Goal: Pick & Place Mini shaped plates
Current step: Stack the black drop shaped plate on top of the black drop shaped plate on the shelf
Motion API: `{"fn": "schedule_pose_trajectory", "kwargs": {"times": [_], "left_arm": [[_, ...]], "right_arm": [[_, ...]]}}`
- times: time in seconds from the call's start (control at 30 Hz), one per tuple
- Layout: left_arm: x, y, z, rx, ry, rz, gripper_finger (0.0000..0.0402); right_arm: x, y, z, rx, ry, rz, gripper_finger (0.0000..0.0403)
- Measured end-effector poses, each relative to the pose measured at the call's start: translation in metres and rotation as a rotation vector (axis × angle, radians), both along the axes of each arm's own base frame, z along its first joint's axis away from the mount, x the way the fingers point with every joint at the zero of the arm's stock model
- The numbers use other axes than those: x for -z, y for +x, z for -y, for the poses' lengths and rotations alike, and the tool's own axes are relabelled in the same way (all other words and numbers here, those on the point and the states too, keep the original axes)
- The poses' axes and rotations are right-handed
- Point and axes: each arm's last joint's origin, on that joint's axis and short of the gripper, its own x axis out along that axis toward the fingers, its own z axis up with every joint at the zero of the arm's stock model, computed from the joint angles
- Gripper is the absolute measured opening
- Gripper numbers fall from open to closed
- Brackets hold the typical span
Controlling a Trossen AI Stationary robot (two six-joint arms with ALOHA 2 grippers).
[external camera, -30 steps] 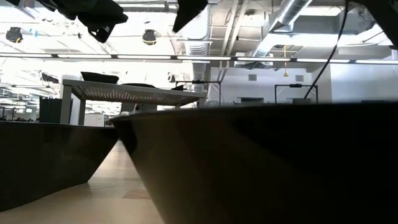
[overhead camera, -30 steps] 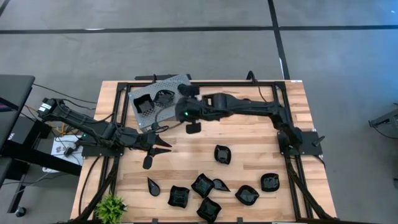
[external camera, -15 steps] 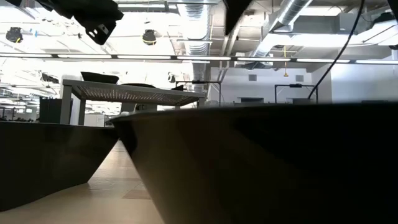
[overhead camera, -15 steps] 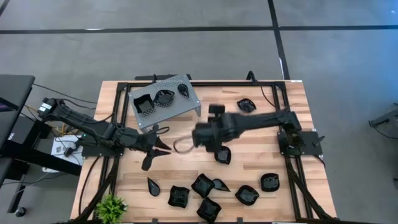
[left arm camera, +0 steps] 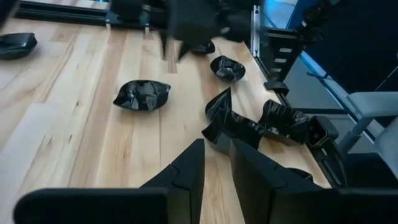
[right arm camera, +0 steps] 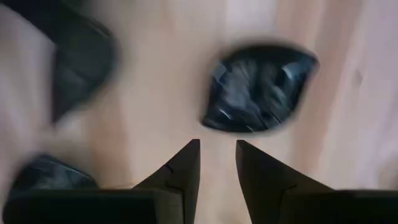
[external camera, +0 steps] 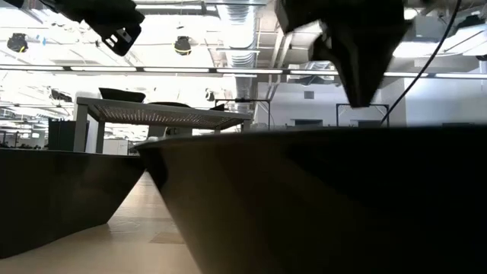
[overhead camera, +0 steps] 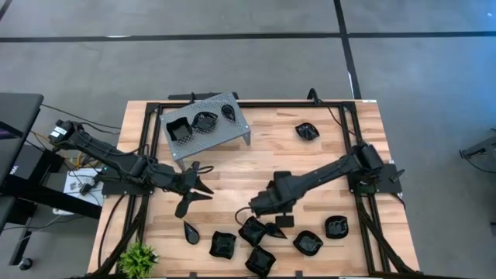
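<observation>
Overhead, table-level, two wrist views — all share the table.

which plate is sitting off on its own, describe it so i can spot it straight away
Start at the grey perforated tray at the far side of the wooden table, then look along that far side toward the right arm's base. There a single black mini plate lies alone on bare wood, well apart from the cluster of plates at the near edge.

No legible text, labels, brands, numbers or signs anywhere in these views.
</observation>
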Motion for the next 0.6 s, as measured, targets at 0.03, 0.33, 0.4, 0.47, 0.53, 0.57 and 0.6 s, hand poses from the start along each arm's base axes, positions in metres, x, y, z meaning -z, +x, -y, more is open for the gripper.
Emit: {"fn": "schedule_pose_trajectory", "kwargs": {"times": [0.03,0.33,0.4,0.47,0.53,0.57,0.6], "left_arm": [[-0.001,0.0,0.0,0.0,-0.004,0.008,0.0078],[-0.001,0.0,0.0,-0.003,-0.002,0.007,0.0078],[-0.001,0.0,0.0,-0.003,-0.001,0.007,0.0078],[-0.001,0.0,0.0,-0.003,-0.001,0.006,0.0078],[-0.001,0.0,0.0,-0.003,-0.001,0.007,0.0078],[-0.001,0.0,0.0,-0.003,-0.001,0.007,0.0078],[-0.001,0.0,0.0,-0.003,-0.001,0.007,0.0078]], "right_arm": [[-0.003,-0.002,-0.003,-0.008,0.017,0.045,0.0098],[-0.019,-0.073,0.008,0.174,0.143,0.308,0.0098],[-0.009,-0.084,0.015,0.29,0.209,0.426,0.0098],[0.003,-0.087,0.017,0.404,0.31,0.541,0.0098],[0.015,-0.087,0.016,0.462,0.413,0.596,0.0098],[0.019,-0.086,0.013,0.462,0.456,0.611,0.0097],[0.024,-0.085,0.009,0.454,0.478,0.608,0.0096]]}}
